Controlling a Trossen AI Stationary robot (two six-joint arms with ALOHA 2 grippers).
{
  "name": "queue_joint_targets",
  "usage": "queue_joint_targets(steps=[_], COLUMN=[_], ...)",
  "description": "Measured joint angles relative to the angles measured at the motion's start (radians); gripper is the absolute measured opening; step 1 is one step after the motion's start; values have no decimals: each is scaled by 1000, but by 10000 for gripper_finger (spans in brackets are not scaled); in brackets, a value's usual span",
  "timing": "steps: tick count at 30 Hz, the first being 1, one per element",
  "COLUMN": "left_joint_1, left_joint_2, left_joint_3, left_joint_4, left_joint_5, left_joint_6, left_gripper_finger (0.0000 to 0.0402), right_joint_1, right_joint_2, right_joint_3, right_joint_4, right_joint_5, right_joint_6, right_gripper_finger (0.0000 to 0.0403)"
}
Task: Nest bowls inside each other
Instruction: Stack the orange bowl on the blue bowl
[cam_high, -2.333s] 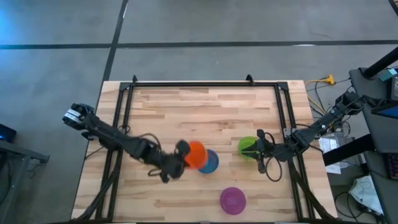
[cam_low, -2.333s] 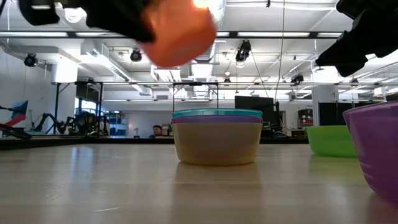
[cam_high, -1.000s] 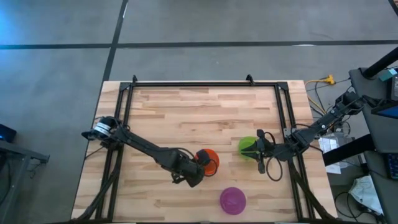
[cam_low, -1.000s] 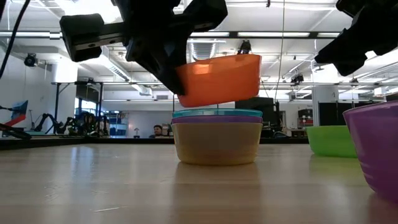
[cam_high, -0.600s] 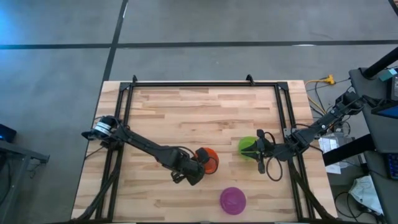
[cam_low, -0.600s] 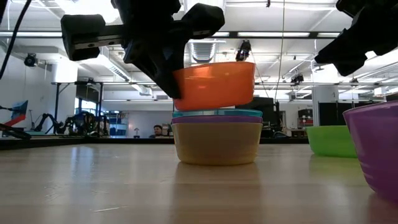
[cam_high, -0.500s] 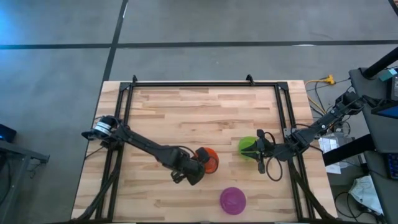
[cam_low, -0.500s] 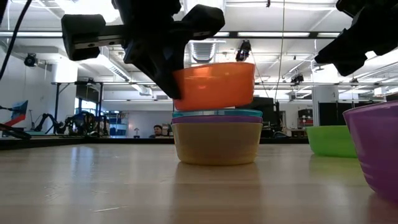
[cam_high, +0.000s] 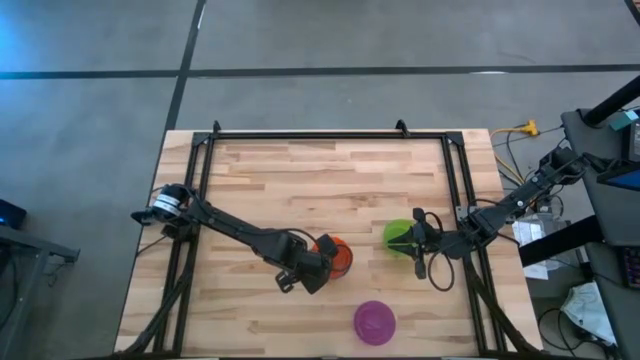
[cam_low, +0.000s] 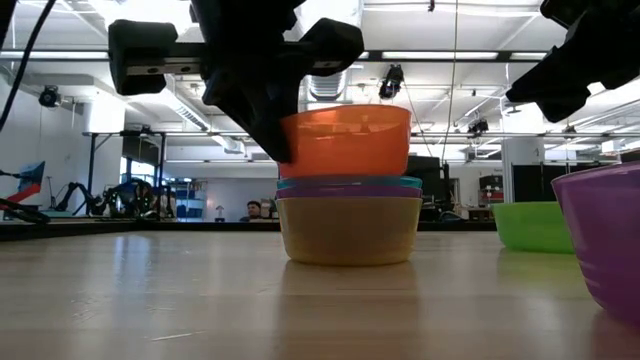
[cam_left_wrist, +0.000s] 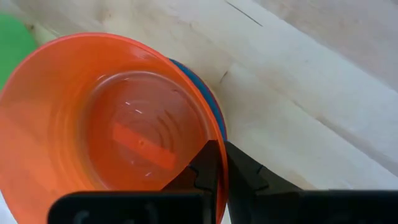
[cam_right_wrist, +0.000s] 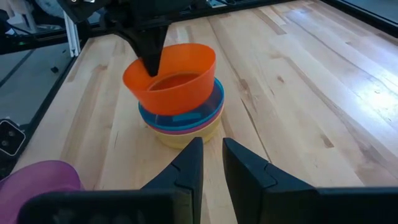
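My left gripper (cam_high: 318, 262) (cam_left_wrist: 221, 149) is shut on the red bowl (cam_high: 336, 256) (cam_low: 345, 140) (cam_right_wrist: 171, 81), holding it right over a stack near the table's middle. The stack is a yellow bowl (cam_low: 348, 230) at the bottom, a magenta pink bowl (cam_right_wrist: 186, 127) and a cyan blue bowl (cam_low: 348, 182) on top. The green bowl (cam_high: 399, 235) (cam_low: 530, 226) stands on the table right of the stack. My right gripper (cam_high: 417, 242) (cam_right_wrist: 212, 158) hangs open above it, touching nothing. The purple bowl (cam_high: 374, 322) (cam_low: 605, 240) stands near the table's near edge. My left gripper pinches the red bowl's rim (cam_left_wrist: 219, 138) on the bowl's left side, one finger (cam_left_wrist: 205, 163) inside the bowl and one (cam_left_wrist: 244, 169) outside. The fingers slant down from the table's left. The bowl sits nearly level, mouth up, its base at the cyan bowl's rim (cam_low: 345, 179).
Bare wooden table top (cam_high: 300, 180) lies on the far side and to the left. A black frame (cam_high: 330, 134) runs around the table's edges. Cables and equipment (cam_high: 590, 200) sit beyond the right edge. The room shows behind the table in the low view.
My left gripper has come down a little with the red bowl and tipped it from tilted to nearly level. The bowl's base has dropped from just above the stack to the cyan bowl's rim. The right arm has kept still.
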Motion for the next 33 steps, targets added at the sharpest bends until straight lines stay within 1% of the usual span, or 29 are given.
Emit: queue_joint_targets(steps=[20, 24, 33], left_joint_1=[16, 21, 22], left_joint_2=[0, 0, -1], left_joint_3=[-1, 5, 39], left_joint_4=[12, 9, -3], left_joint_5=[3, 28, 45], left_joint_6=[0, 1, 9], left_gripper_finger=[0, 0, 0], right_joint_1=[0, 0, 0], right_joint_2=[0, 0, 0], right_joint_3=[0, 0, 0], right_joint_4=[0, 0, 0], right_joint_5=[0, 0, 0], right_joint_6=[-4, -6, -6], right_gripper_finger=[57, 57, 57])
